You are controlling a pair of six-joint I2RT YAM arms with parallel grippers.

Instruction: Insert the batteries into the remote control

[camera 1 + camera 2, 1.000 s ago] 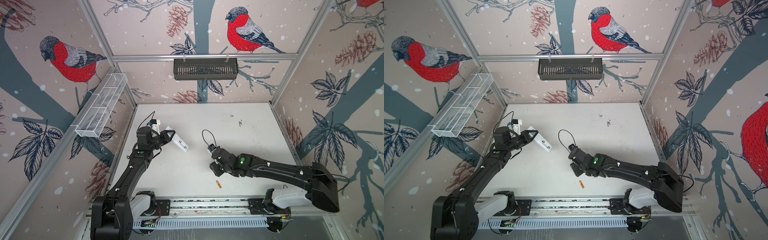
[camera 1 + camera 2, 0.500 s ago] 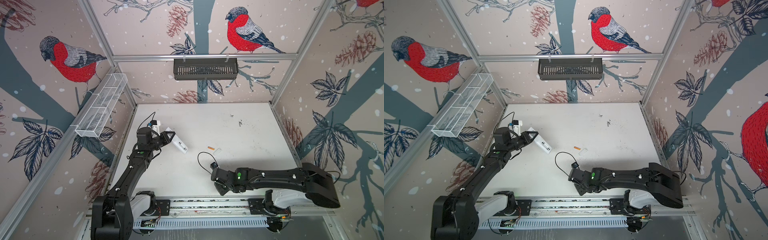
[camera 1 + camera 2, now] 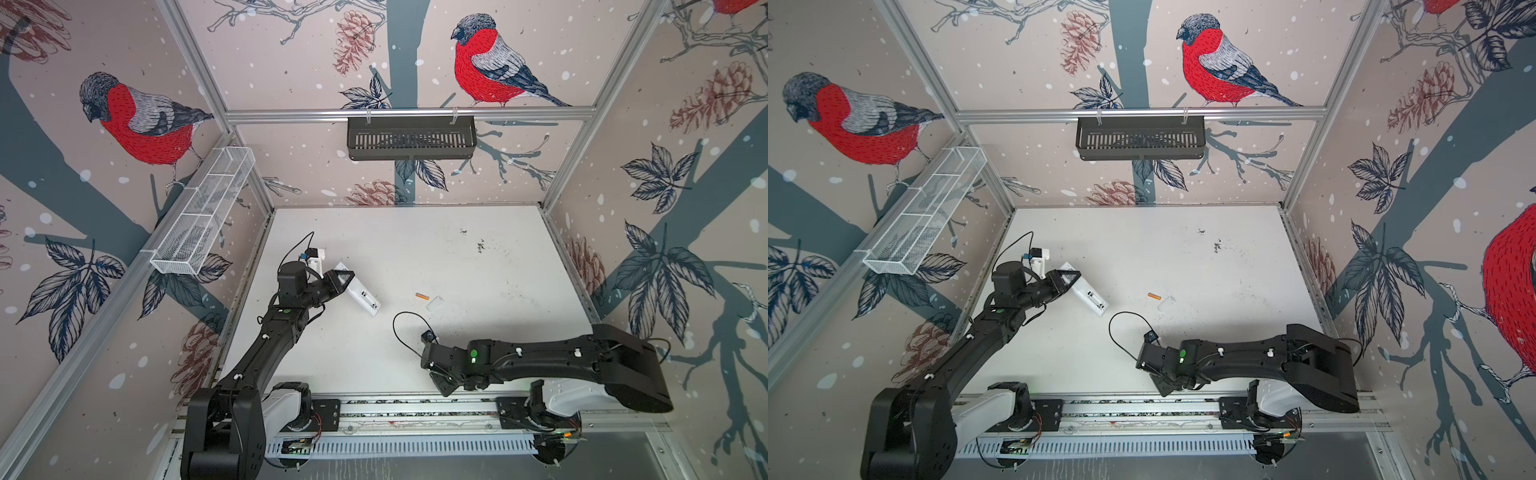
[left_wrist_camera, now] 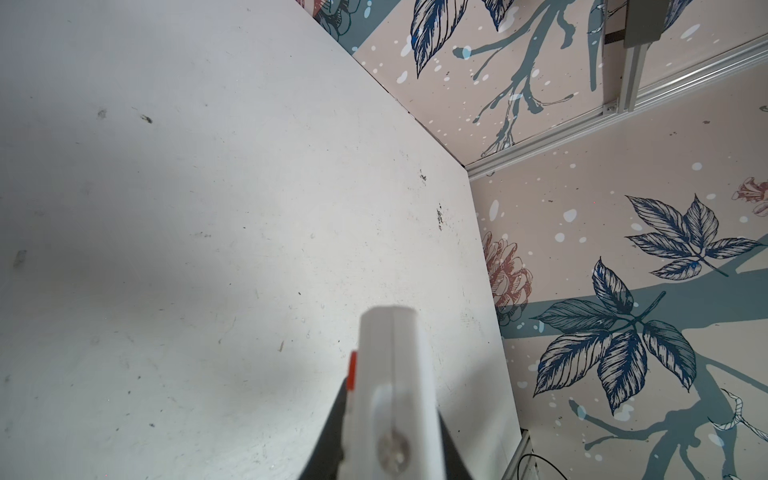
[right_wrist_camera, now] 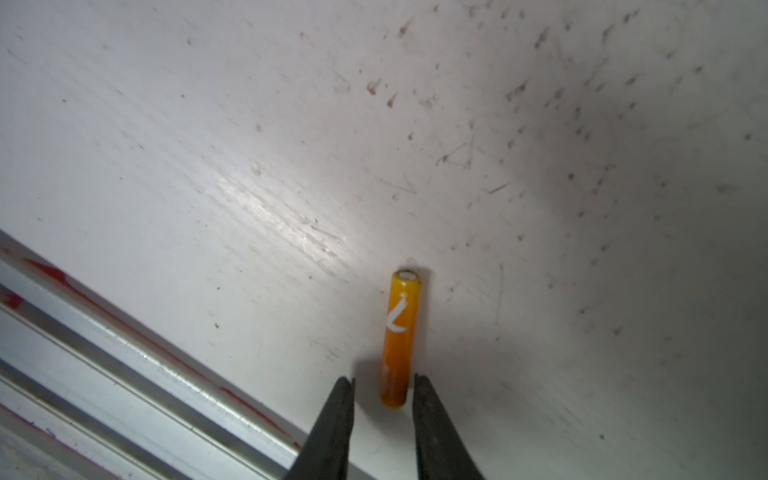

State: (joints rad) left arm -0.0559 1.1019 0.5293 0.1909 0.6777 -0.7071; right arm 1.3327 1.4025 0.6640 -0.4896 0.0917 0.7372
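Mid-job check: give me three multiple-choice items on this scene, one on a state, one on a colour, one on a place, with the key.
1. State: the right gripper is
A) shut and empty
B) open, fingers either side of the front battery
C) shut on that battery, lifted clear

2. Colour: the front battery is
A) green
B) orange
C) blue

3. Place: the cover piece lies
A) beside the mid-table battery
B) in the right gripper
C) on the front battery

Key:
1 B: the right wrist view shows gaps between the fingers and the battery.
2 B: its body is plainly orange.
3 A: both top views show the two side by side.
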